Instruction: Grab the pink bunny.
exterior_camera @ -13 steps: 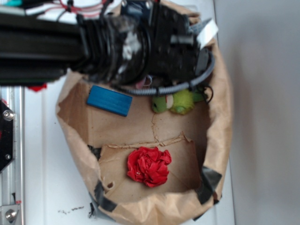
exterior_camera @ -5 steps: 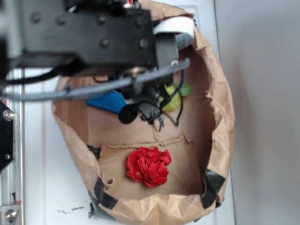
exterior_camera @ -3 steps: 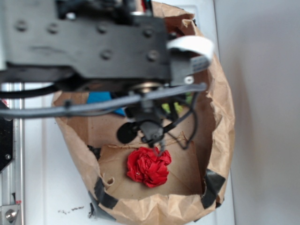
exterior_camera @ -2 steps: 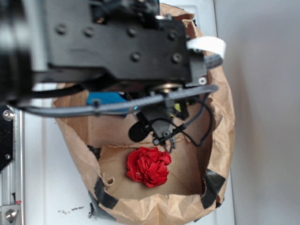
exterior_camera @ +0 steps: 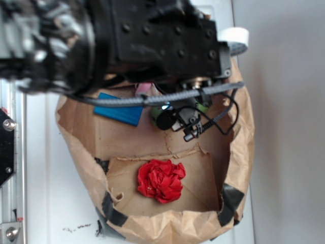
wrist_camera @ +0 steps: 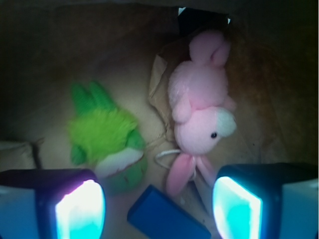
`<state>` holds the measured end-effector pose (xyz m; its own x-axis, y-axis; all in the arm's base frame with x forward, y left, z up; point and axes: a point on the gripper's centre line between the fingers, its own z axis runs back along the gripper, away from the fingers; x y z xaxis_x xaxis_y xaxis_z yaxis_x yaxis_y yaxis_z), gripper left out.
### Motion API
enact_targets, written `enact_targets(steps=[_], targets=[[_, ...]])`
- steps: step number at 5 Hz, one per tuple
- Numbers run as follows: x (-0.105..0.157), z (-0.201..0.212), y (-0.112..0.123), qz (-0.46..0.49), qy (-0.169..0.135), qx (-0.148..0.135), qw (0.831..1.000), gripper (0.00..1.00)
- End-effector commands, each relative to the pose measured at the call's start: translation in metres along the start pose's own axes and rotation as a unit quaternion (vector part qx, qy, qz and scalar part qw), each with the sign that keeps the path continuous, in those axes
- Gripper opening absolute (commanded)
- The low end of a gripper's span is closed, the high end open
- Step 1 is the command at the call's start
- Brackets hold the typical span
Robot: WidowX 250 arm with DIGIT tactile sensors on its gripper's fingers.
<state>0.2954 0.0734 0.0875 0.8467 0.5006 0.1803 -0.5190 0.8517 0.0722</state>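
The pink bunny [wrist_camera: 199, 109] lies on the brown paper floor in the wrist view, its whitish face to the right and its long ears pointing down toward my fingers. It lies ahead of my gripper [wrist_camera: 158, 211] and slightly right of its centre. My gripper is open, with glowing pads [wrist_camera: 79, 211] wide apart and nothing held. In the exterior view only a pink sliver of the bunny [exterior_camera: 143, 90] shows under my arm [exterior_camera: 152, 40]; the rest is hidden.
A green plush [wrist_camera: 107, 137] lies left of the bunny. A blue block [wrist_camera: 167, 216] sits between my fingers, close under the bunny's ears. The red ruffled ball [exterior_camera: 161, 180] rests on the cardboard in front. Crumpled paper bag walls [exterior_camera: 241, 127] ring everything.
My wrist has drawn back from just above the red ball toward the rear of the bag, over the plush toys. The green plush has shifted left in the exterior view, but the blue block has not moved.
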Motion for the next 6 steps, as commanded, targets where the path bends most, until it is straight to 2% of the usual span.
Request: enact_targets(steps=[1,2,3,4,6], targets=[[0.021,-0.006,0.025,0.021,-0.036,0.002,0.999,1.00],[0.028,-0.019,0.037,0.039,-0.042,-0.001,0.998,1.00],[0.036,-0.019,0.046,0.042,-0.027,-0.027,0.998,1.00],[0.043,-0.016,0.055,0.052,-0.016,-0.038,0.998,1.00],[0.052,-0.007,0.075,0.073,-0.014,-0.043,0.996,1.00]])
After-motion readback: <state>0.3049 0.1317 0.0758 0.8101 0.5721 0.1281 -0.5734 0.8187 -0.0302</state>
